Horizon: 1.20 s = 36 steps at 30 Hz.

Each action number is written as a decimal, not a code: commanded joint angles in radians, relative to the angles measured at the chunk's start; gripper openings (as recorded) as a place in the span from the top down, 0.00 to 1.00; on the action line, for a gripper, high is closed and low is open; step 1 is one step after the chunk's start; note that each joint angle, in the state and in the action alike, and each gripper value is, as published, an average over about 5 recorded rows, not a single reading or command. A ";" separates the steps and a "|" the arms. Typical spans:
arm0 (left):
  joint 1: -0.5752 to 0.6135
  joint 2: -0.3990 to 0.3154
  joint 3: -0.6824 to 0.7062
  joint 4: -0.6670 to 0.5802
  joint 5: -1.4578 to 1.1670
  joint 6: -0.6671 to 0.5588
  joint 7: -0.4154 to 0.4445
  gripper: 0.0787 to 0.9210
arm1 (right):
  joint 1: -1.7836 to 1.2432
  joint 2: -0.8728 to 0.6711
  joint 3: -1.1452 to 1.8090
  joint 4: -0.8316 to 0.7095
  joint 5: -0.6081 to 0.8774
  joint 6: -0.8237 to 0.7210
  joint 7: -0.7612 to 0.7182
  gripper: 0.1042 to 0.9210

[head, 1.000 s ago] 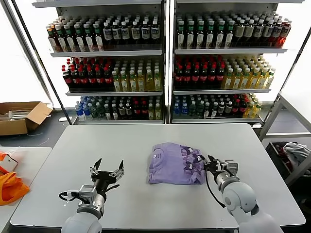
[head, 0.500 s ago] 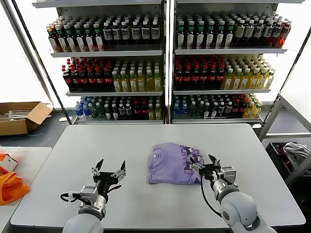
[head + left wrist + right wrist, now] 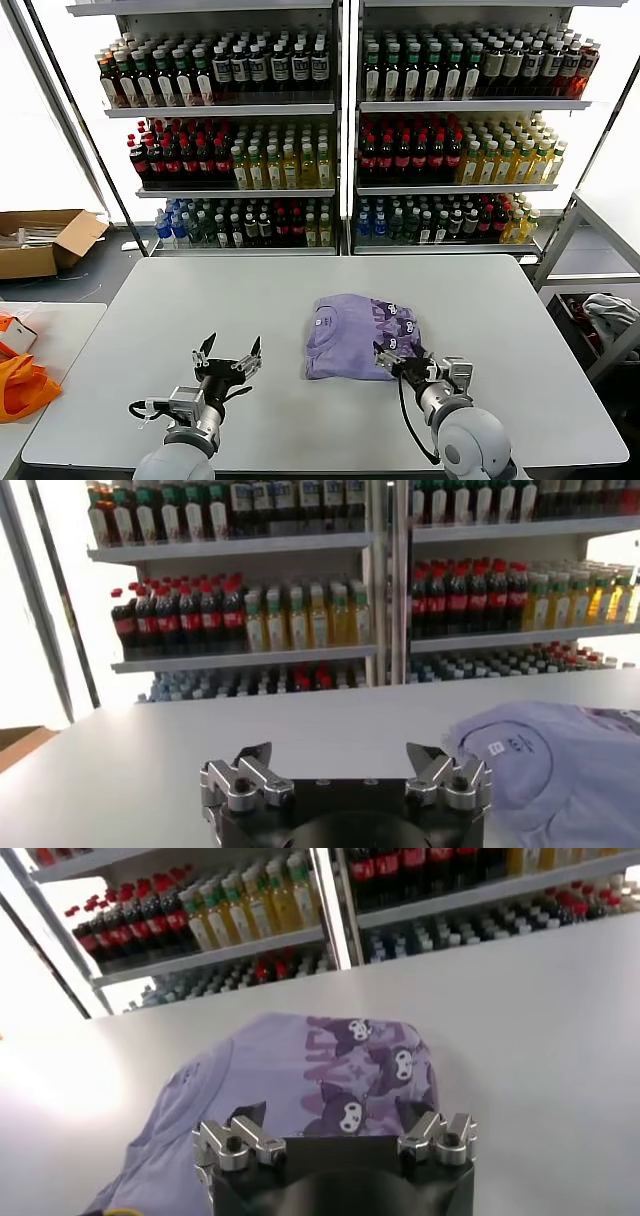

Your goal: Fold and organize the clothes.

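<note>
Head view: your folded shirt (image 3: 360, 336) lies on the table (image 3: 200, 300).
Right gripper (image 3: 398, 360): fingers apart at the shirt's near edge, gripping nothing.
Left gripper (image 3: 229, 354): spread wide, low over bare table.

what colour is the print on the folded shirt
Dark purple cartoon faces on the lavender T-shirt, clearest in the right wrist view.

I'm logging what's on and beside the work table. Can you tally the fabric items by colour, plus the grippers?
Lavender T-shirt, folded on the table: 1
Orange fabric, on the side table: 1
Grey fabric, in the bin right of the table: 1
Open grippers, left gripper and right gripper: 2
Total: 5
</note>
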 commanded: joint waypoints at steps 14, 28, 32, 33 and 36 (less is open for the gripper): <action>-0.002 0.002 0.012 0.028 -0.001 0.011 0.014 0.12 | -0.070 0.005 0.035 -0.012 0.050 -0.006 0.071 0.12; 0.004 -0.009 0.018 0.021 -0.002 0.019 0.014 0.12 | -0.106 -0.076 0.037 0.176 0.080 -0.006 0.037 0.12; 0.005 -0.010 0.020 0.018 0.000 0.021 0.015 0.12 | -0.110 -0.060 0.019 0.194 0.109 -0.006 0.028 0.12; 0.005 -0.010 0.019 0.018 0.000 0.022 0.015 0.12 | -0.107 -0.058 0.016 0.193 0.121 -0.007 0.034 0.12; 0.008 -0.010 0.017 0.016 0.000 0.022 0.015 0.12 | -0.104 -0.058 0.005 0.179 0.156 -0.007 0.063 0.12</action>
